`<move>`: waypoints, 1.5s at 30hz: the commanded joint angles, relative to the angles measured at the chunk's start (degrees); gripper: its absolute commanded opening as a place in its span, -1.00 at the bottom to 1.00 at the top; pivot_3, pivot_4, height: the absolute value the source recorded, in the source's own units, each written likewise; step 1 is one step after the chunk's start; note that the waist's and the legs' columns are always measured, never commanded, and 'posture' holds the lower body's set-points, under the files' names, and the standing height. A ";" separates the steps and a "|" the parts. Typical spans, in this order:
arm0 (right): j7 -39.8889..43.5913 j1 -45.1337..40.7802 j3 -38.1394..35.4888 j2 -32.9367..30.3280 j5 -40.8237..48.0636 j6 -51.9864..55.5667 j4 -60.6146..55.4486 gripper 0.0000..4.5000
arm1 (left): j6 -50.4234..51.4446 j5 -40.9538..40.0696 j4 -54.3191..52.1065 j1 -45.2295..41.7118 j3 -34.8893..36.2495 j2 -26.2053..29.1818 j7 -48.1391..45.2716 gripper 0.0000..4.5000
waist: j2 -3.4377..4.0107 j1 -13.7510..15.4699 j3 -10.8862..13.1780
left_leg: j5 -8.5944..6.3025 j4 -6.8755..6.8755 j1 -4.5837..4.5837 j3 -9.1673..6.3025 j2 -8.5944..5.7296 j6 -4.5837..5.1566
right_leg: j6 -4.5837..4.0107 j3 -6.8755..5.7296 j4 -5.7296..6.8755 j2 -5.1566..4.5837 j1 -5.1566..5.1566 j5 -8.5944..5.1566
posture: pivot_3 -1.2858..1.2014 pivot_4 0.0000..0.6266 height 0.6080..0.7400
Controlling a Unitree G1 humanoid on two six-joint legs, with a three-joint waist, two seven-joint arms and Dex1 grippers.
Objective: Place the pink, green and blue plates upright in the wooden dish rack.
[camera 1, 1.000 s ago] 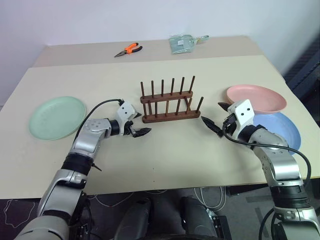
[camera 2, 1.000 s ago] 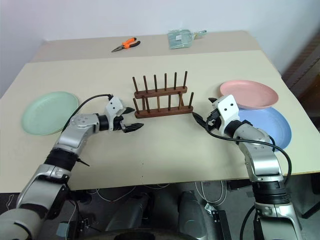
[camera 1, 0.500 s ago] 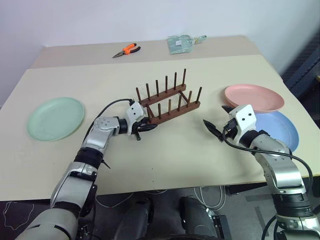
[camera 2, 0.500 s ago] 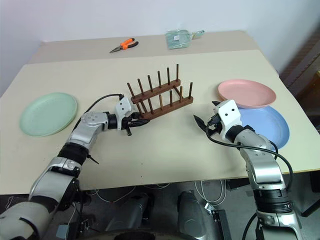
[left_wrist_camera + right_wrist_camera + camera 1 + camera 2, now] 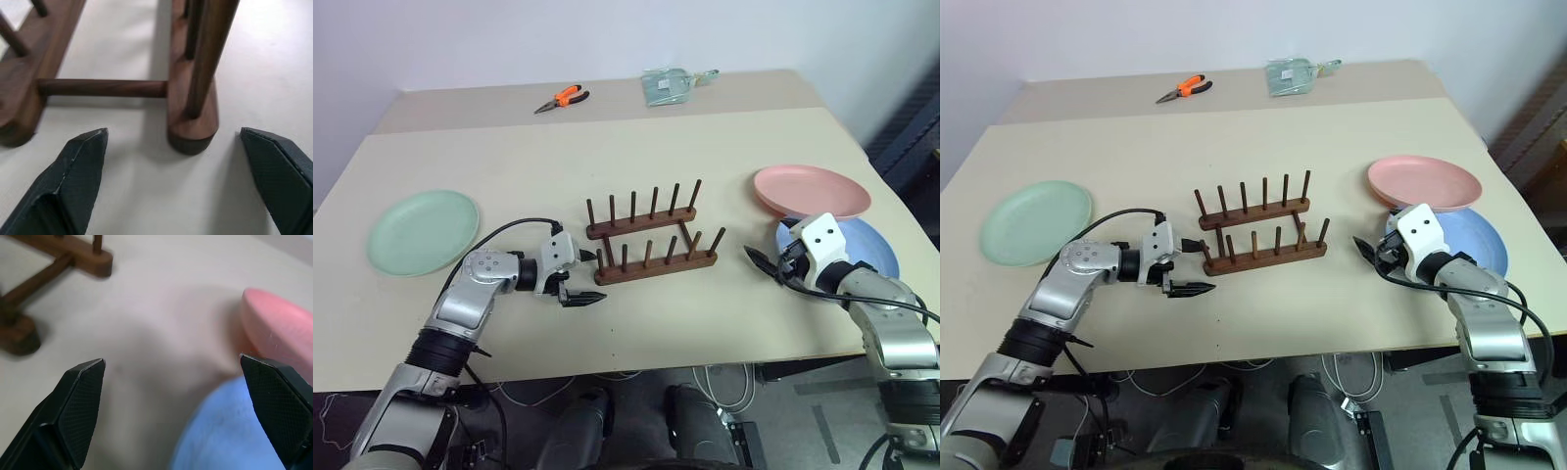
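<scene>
Your wooden dish rack (image 5: pixel 651 240) stands empty mid-table (image 5: pixel 636 323), a dark brown base with two rows of thin upright pegs. The left gripper (image 5: pixel 583 278) sits just off its left end, fingers wide apart, holding nothing. The right gripper (image 5: pixel 756 260) is spread and empty too. The green plate (image 5: pixel 423 231) lies flat near the left edge. The pink plate (image 5: pixel 811 190) overlaps the blue plate (image 5: pixel 876 247) near the right edge, which the right arm partly hides.
</scene>
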 commanded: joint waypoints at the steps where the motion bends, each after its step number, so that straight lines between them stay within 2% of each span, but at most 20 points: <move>1: 5.90 3.93 -1.75 -2.64 5.00 2.58 -7.97 0.39 | 5.95 -0.99 -3.65 6.12 3.46 5.24 0.30 0.72 | 0.03 -0.25 -0.02 | 0.00 -0.04 0.03 0.00 0.04 0.00 | -0.01 0.01 0.01 0.01 0.00 -0.01 | 0.03 -0.52 0.98; 4: 9.33 6.94 -0.86 -3.88 8.30 6.07 -13.52 -0.27 | 11.94 -6.13 -11.48 11.33 4.97 7.35 -1.16 0.28 | 0.09 -0.47 -0.04 | -0.02 -0.16 0.21 0.09 0.18 -0.01 | -0.02 0.06 0.05 -0.01 0.05 -0.03 | 0.03 -0.52 0.98; 7: 11.82 8.99 3.74 -4.41 8.48 8.70 -18.05 -0.99 | 17.53 -10.40 -19.90 14.81 3.93 5.39 0.64 -0.43 | 0.14 0.00 -0.09 | -0.04 -0.14 0.29 0.29 0.28 0.01 | -0.22 0.05 0.03 -0.07 0.14 -0.17 | 0.03 -0.52 0.98; 8: 11.76 9.19 5.57 -4.07 7.57 8.70 -18.53 -1.00 | 18.40 -10.51 -21.83 15.37 2.77 4.07 1.88 -0.65 | 0.14 0.11 -0.09 | -0.05 -0.13 0.32 0.32 0.28 0.02 | -0.19 0.04 -0.01 -0.08 0.21 -0.20 | 0.03 -0.52 0.98; 13: 5.46 4.69 12.71 -0.43 -0.70 7.55 -13.76 -1.00 | 19.63 -7.37 -23.48 15.79 -1.54 -3.85 10.35 -0.65 | 0.12 1.15 -0.11 | -0.08 -0.10 0.30 0.36 0.29 0.06 | -0.22 -0.03 -0.41 -0.11 0.41 -0.17 | 0.03 -0.52 0.98; 17: 0.70 0.70 15.47 1.82 -6.47 5.43 -9.22 -1.00 | 15.27 -0.21 -16.77 13.87 -1.86 -10.06 22.63 -0.65 | 0.09 1.59 -0.20 | -0.10 -0.08 0.41 0.61 0.32 0.11 | -0.26 -0.02 -0.47 -0.17 0.48 -0.14 | 0.03 -0.52 0.98; 21: -5.83 -6.00 17.16 7.20 -10.89 3.58 -0.77 -1.00 | 11.79 4.11 -8.93 11.35 1.41 -14.95 34.51 -0.65 | -0.13 1.40 -0.44 | -0.11 -0.05 0.58 0.74 0.53 0.09 | -0.33 -0.07 -0.59 -0.08 0.69 -0.08 | 0.03 -0.52 0.98; 28: -9.87 -12.66 18.32 12.34 -14.02 0.29 8.78 -1.00 | 9.38 4.57 -3.51 9.20 3.19 -17.01 39.84 -0.65 | -0.16 0.92 -0.68 | -0.12 -0.13 0.81 0.92 0.68 0.08 | -0.27 -0.11 -0.58 0.09 0.76 0.11 | 0.03 -0.52 0.98; 33: -7.94 -12.76 16.99 11.71 -13.03 -0.43 7.89 -1.00 | 8.16 4.56 -2.69 8.60 3.04 -17.05 40.69 -0.65 | -0.15 0.90 -0.71 | -0.17 -0.15 1.01 0.93 0.69 0.10 | -0.24 -0.10 -0.61 0.10 0.96 0.09 | 0.03 -0.52 0.98; 36: -4.50 -10.36 12.91 6.86 -11.12 -0.54 1.00 -0.64 | 7.24 4.50 -4.12 9.46 3.42 -16.53 40.89 -0.68 | -0.15 1.08 -0.71 | -0.22 -0.14 1.06 0.92 0.69 0.09 | -0.21 -0.10 -0.62 0.10 1.00 0.07 | 0.03 -0.52 0.98; 39: -2.68 -7.53 5.91 -0.85 -10.69 -1.50 -6.22 0.02 | 5.18 0.75 -9.16 11.65 4.52 -17.14 38.31 -0.68 | -0.09 1.21 -0.67 | -0.32 -0.13 0.94 0.94 0.68 0.16 | -0.14 -0.10 -0.69 0.06 0.96 0.04 | 0.03 -0.52 0.98; 45: -3.11 -5.90 2.90 -11.85 -17.55 -5.48 -4.85 0.02 | 4.90 -4.49 -16.90 14.04 2.73 -17.67 31.21 -0.68 | -0.14 1.31 -0.63 | -0.41 -0.09 0.72 1.05 0.75 0.18 | -0.13 -0.10 -0.72 0.08 0.75 0.03 | 0.03 -0.52 0.98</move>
